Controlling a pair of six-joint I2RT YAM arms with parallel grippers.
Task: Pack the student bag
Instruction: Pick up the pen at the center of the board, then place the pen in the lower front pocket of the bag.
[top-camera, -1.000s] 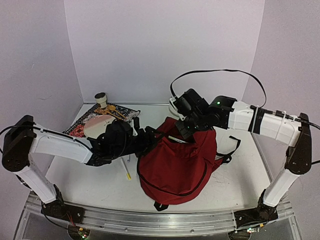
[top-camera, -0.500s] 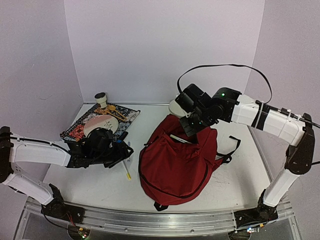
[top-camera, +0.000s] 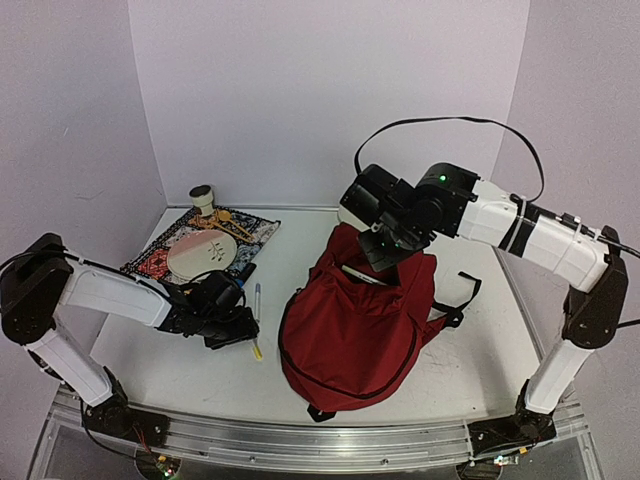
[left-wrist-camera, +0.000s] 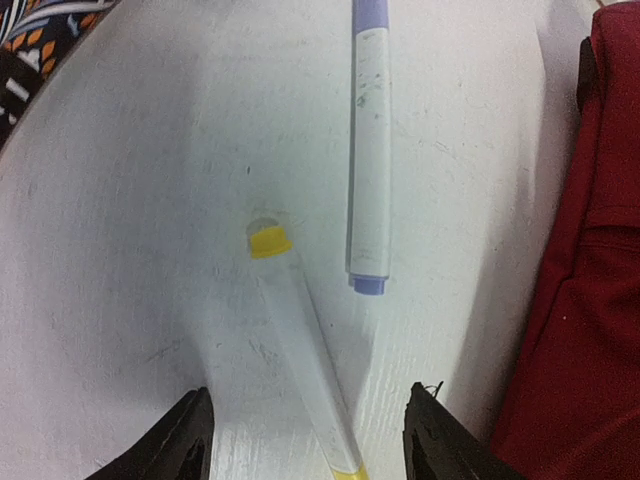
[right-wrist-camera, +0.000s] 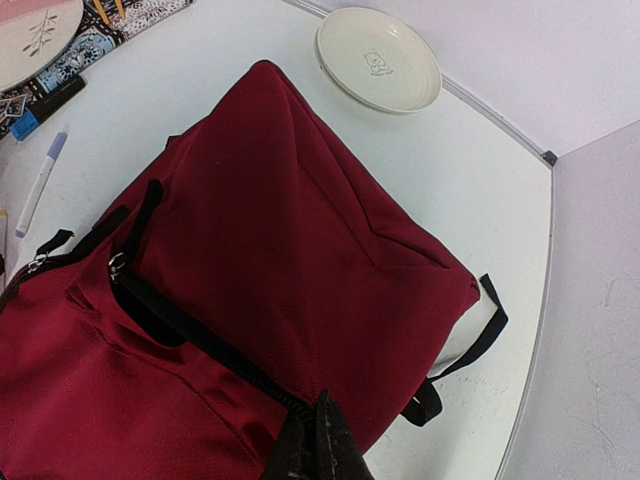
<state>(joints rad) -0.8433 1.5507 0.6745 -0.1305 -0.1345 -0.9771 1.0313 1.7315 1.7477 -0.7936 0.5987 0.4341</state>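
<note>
My left wrist camera shows the left hand (left-wrist-camera: 308, 442) released, straddling a yellow-capped marker (left-wrist-camera: 300, 360) beside a purple-capped one (left-wrist-camera: 368, 150); neither has print I can read. The right hand (right-wrist-camera: 318, 440) is clenched on the student bag (top-camera: 350, 320) mid-counter (top-camera: 200, 370). The white dish (right-wrist-camera: 378, 58) has an unreadable stamp.
</note>
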